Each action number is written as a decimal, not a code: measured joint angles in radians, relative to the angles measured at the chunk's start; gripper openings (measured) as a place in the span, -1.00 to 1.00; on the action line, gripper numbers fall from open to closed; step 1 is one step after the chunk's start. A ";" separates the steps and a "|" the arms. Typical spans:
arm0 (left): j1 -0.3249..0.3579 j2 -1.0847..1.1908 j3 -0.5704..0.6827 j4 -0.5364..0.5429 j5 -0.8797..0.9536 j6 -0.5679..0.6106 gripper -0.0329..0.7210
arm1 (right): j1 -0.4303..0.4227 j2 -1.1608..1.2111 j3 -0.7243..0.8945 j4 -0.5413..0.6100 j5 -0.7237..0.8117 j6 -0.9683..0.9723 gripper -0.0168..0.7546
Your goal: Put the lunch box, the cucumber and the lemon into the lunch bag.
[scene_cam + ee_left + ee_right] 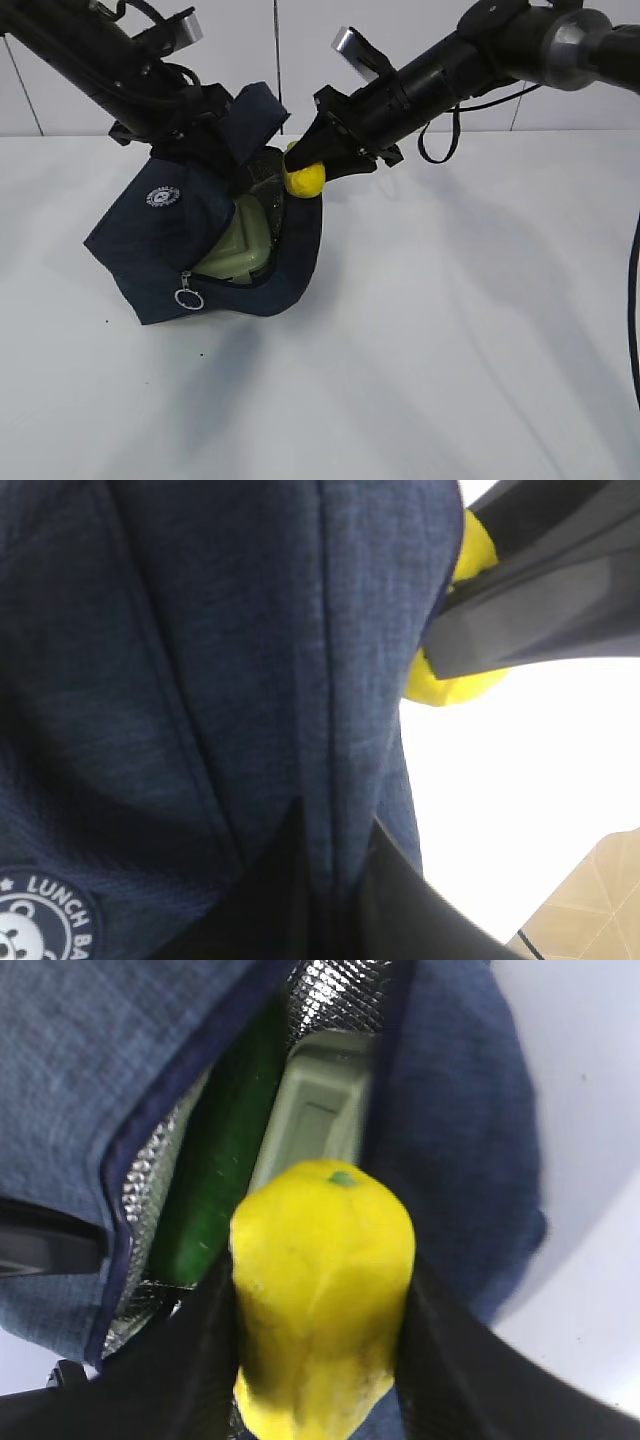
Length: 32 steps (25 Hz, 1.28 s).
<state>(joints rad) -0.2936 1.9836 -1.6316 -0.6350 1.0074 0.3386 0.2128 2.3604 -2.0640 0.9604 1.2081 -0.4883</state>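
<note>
Right gripper point(320, 1360) grasps the lemon point(322, 1290) at the mouth of the lunch bag point(150, 250), cucumber point(222, 1160) and lunch box point(315, 1115) half hidden inside; left gripper, largely obscured, seemingly pinches bag fabric.

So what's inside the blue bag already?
Inside the lunch bag lie the cucumber and the green-lidded lunch box. The lemon is at the opening, in the right claw. The bottom is hidden.
</note>
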 joint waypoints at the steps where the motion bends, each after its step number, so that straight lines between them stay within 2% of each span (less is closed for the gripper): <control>1: 0.000 0.000 0.000 -0.001 0.000 0.000 -0.89 | 0.000 0.000 0.000 0.000 0.002 -0.002 -0.16; 5: 0.000 0.000 0.000 -0.004 0.000 0.000 -0.89 | 0.002 0.000 0.000 0.018 0.002 -0.029 -0.16; 9: 0.000 0.000 0.000 -0.007 0.000 0.000 -0.89 | 0.015 0.027 -0.002 0.122 0.002 -0.070 -0.13; 18: 0.000 0.000 0.000 -0.008 0.002 0.000 -0.89 | 0.021 0.052 -0.002 0.195 0.002 -0.115 0.28; 26: 0.000 0.000 0.000 -0.012 0.002 0.000 -0.89 | 0.013 0.052 -0.002 0.207 0.002 -0.130 0.31; 32: 0.000 0.000 0.000 -0.012 0.002 0.000 -0.89 | -0.048 0.052 -0.002 0.196 0.002 -0.128 0.31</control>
<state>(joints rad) -0.2932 1.9836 -1.6316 -0.6471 1.0092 0.3386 0.1650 2.4126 -2.0656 1.1561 1.2100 -0.6160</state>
